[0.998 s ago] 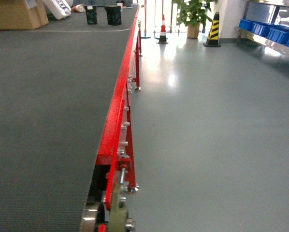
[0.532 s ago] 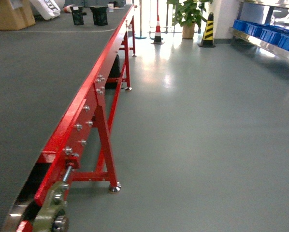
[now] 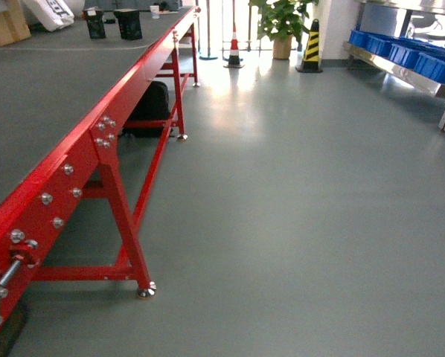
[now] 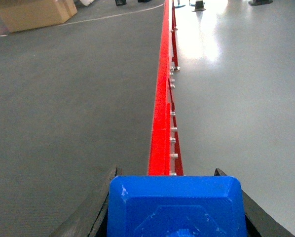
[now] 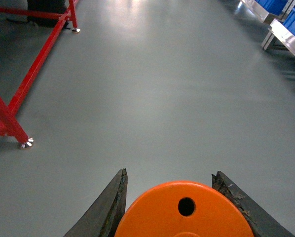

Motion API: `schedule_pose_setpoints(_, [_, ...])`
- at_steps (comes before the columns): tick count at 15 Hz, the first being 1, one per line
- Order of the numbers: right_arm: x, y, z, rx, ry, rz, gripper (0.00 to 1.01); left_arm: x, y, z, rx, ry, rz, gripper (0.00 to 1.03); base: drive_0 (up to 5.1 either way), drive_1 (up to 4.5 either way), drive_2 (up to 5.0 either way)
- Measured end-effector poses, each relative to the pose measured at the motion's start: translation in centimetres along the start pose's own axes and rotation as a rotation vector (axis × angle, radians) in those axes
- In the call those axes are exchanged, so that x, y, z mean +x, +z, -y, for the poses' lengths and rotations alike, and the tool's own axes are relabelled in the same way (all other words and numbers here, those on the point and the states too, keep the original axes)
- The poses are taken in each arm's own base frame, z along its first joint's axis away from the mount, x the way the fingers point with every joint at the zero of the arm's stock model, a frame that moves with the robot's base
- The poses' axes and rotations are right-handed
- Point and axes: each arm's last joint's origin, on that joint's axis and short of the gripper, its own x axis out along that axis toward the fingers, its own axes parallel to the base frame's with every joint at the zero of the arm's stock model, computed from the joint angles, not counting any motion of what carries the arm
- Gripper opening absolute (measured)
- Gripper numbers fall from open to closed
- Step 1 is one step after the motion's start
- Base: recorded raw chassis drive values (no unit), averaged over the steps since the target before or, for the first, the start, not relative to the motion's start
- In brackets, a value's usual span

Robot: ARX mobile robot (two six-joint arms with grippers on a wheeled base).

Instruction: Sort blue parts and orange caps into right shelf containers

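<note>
Transit step, judged: both loads are already gripped and the base faces open floor between pick-up table and drop-off rack.

Head view: red-framed table [image 3: 96,141] runs along the left, its grey belt surface [image 3: 36,82] carrying two black holders [image 3: 112,24] at the far end; a dark bag [image 3: 149,104] sits under it by a leg. Right shelf [image 3: 401,71], stainless, stands at the far right with blue containers [image 3: 412,53] in a row on it. Grey floor [image 3: 297,208] between them is bare. Striped cone [image 3: 309,46], a smaller red-and-white cone [image 3: 234,48] and a potted plant [image 3: 282,26] mark the far end. No gripper shows here.

Left wrist view: left gripper [image 4: 174,207] is clamped on a blue part [image 4: 177,207], jaws tight against both its sides, held over the table's red edge rail [image 4: 161,113]. Cardboard box [image 4: 34,12] lies far off on the belt.

Right wrist view: right gripper [image 5: 179,212] is clamped on an orange cap [image 5: 182,212], flat holed end facing the camera, above bare floor. Table leg foot [image 5: 25,143] stands to the left; shelf rail and a bin corner show at upper right.

Next move, judged: turn and roll right toward the rack, keeping clear of the table legs, then stop short of the shelf's front rail.
</note>
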Motion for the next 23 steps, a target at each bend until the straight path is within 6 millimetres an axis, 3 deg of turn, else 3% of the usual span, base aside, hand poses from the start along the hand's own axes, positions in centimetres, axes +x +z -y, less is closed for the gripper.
schedule_pose_setpoints(23, [0.0,0.0,0.0,0.0,0.0,0.0,0.44,0.0,0.02,0.0,0.0,0.0,0.002,0.44,5.0,-2.28,-2.5])
